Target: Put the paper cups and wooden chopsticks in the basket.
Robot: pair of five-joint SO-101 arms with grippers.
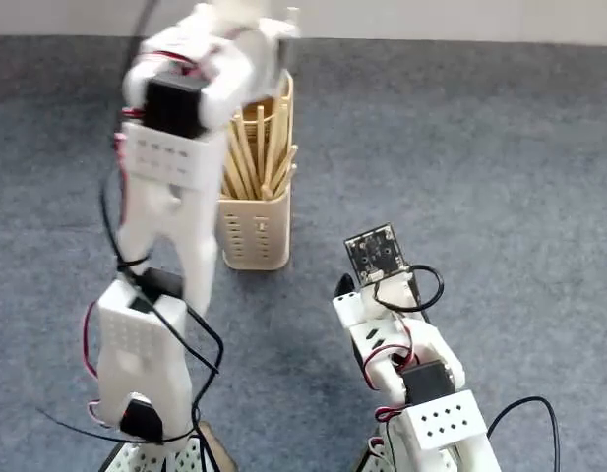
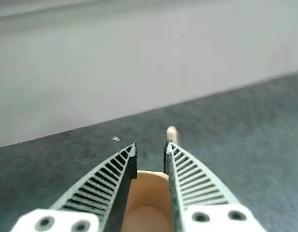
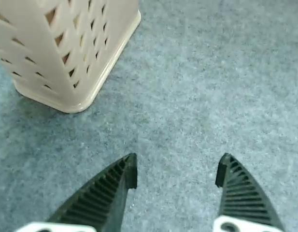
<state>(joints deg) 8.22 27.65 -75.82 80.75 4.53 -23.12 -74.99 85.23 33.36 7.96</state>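
A beige slotted basket (image 1: 254,231) stands on the grey carpet, with several wooden chopsticks (image 1: 259,147) upright in it. My left arm is raised over the basket, and its gripper (image 1: 273,29) hangs above the far rim. In the left wrist view the left gripper (image 2: 151,150) is partly open above a beige rounded thing, apparently a paper cup (image 2: 145,193). A chopstick tip (image 2: 171,131) pokes up just beyond one finger. My right gripper (image 3: 177,169) is open and low over bare carpet, a short way from the basket (image 3: 66,48).
Grey carpet (image 1: 480,147) stretches to the right of the basket and behind it. A pale wall (image 2: 139,58) rises past the carpet's far edge. The two arm bases (image 1: 146,393) stand at the near edge with loose cables.
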